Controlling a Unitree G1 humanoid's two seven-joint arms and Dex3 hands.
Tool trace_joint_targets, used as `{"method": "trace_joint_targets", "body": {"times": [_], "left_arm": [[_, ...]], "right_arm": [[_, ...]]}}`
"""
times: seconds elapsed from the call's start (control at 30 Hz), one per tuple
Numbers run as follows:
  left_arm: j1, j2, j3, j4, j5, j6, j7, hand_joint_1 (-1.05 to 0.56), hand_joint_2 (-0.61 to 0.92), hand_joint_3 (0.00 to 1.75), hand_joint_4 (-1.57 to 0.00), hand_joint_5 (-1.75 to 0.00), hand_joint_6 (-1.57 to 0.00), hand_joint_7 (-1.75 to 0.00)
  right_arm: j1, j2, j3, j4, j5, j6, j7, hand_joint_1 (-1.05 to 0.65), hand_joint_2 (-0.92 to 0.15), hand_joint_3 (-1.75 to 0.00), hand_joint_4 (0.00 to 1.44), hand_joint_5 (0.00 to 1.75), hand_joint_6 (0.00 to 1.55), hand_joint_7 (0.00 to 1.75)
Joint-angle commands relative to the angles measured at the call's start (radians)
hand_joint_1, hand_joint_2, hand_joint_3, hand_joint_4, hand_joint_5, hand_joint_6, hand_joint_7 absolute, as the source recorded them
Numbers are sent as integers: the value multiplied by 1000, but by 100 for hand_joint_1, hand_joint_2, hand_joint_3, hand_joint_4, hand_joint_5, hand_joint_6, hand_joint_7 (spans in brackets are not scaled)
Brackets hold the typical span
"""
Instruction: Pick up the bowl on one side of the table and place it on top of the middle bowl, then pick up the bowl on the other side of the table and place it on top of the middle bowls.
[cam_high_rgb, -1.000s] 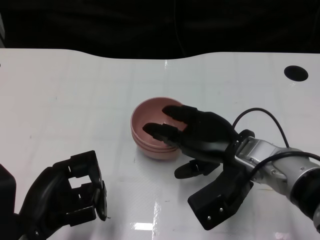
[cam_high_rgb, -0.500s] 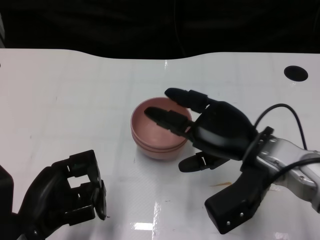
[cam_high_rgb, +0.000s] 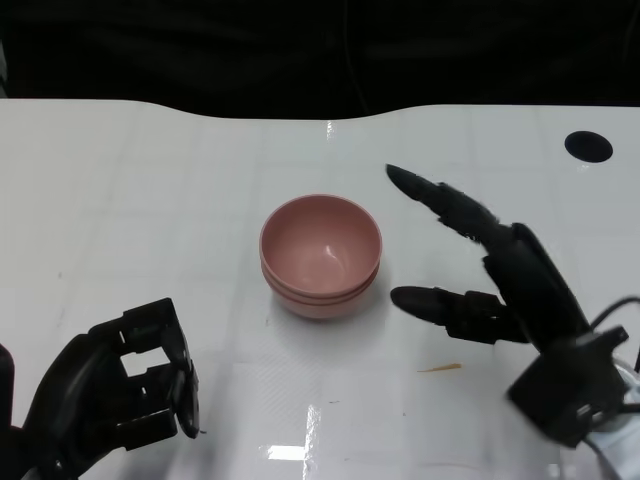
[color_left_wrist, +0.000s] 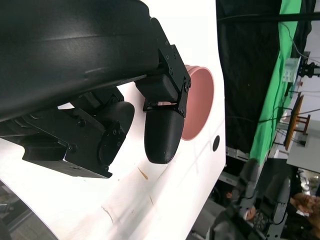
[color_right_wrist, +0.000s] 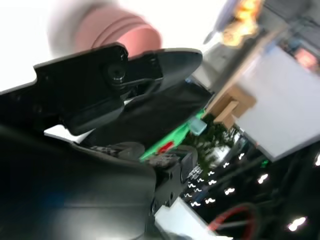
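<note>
I see the pink bowls (cam_high_rgb: 321, 256) nested in one stack near the middle of the white surface (cam_high_rgb: 150, 180), standing upright, the top bowl's mouth open toward my head camera and nothing touching it. My right hand (cam_high_rgb: 500, 275) sits to the right of the stack, apart from it, fingers (cam_high_rgb: 440, 200) spread and released, holding nothing; one reaches up and away over the surface, while a lower one (cam_high_rgb: 430, 303) points toward the stack's base without reaching it. My left hand (cam_high_rgb: 115, 385) is low at the near left edge, well apart from the bowls, its fingers curled in on themselves with nothing in them. From the left wrist camera I get the stack's pink rim (color_left_wrist: 200, 107) beyond those curled fingers (color_left_wrist: 162, 132). The right wrist picture is blurred; I make out a pink shape (color_right_wrist: 122, 32) past the black shell, little more. A dark round hole (cam_high_rgb: 591, 146) lies at the far right of the surface, and a small orange mark (cam_high_rgb: 440, 369) near the right hand.
</note>
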Motion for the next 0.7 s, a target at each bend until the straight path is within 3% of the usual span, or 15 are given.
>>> {"method": "trace_joint_targets", "body": {"times": [0.03,0.2,0.3,0.37,0.5,0.63,0.67,0.7], "left_arm": [[6,10,17,11,9,-28,11,41,88,130,-90,-175,-71,-175],[6,9,17,13,9,-32,10,41,89,129,-89,-175,-71,-175],[11,-8,38,-8,-6,-30,38,41,91,130,-92,-175,-72,-175],[13,-13,41,-14,-11,-24,44,40,91,131,-93,-175,-73,-175],[13,-16,43,-9,-15,-31,37,40,91,131,-94,-175,-73,-175],[16,-21,46,-12,-18,-29,40,39,91,131,-94,-175,-73,-175],[18,-24,48,-14,-21,-29,42,39,91,132,-94,-175,-73,-175],[20,-26,49,-15,-22,-28,44,39,91,132,-95,-175,-73,-175]], "right_arm": [[51,20,-63,-92,143,93,100,-63,-92,-10,44,16,44,6],[67,45,-100,-128,141,136,152,-63,-92,-9,45,15,44,5],[203,49,-207,-333,573,469,266,-56,-90,-5,51,15,46,4],[241,36,-250,-375,698,579,309,-52,-90,-3,52,15,46,3],[263,30,-299,-410,770,687,343,-46,-90,-2,58,16,48,2],[286,59,-332,-411,768,718,350,-45,-91,-1,59,15,49,2],[303,75,-342,-397,766,711,350,-32,-91,-4,76,32,69,9],[314,87,-350,-387,762,706,352,-24,-92,-6,79,60,84,9]]}}
